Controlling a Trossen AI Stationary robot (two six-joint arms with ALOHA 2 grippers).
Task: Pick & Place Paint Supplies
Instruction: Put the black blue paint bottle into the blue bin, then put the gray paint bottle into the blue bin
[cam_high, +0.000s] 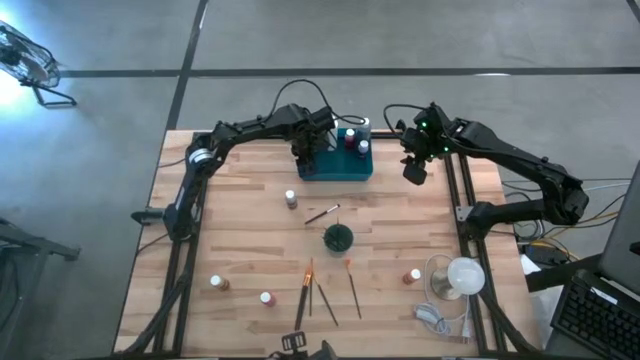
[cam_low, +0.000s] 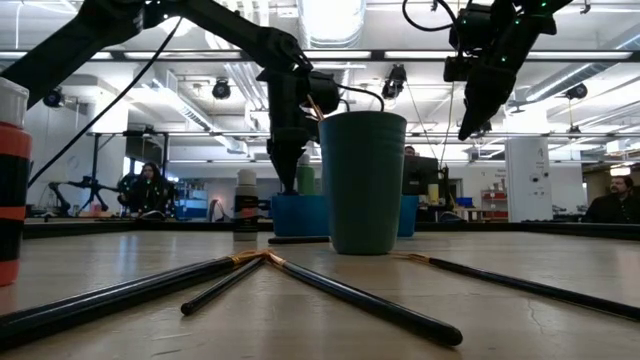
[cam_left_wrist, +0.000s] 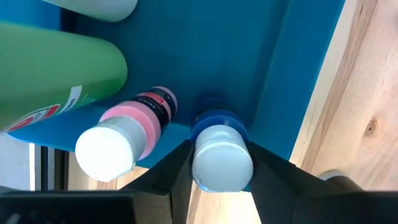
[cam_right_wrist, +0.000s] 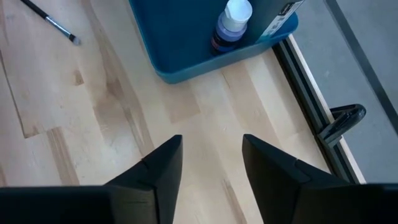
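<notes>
Left gripper (cam_left_wrist: 219, 163): jaws flank the white-capped blue paint bottle (cam_left_wrist: 219, 155) in the teal rectangular tray (cam_high: 340, 168); lift straight.
Right gripper (cam_right_wrist: 211, 158): jaws apart, empty, at tray's three o'clock.

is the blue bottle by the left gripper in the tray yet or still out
In. The left wrist view shows the blue bottle standing upright inside the teal tray, beside a pink bottle, with the left gripper fingers around its white cap.

teal tray (cam_high: 335, 172) far edge | dark green cup (cam_high: 338, 238) centre | wooden table (cam_high: 250, 215)
</notes>
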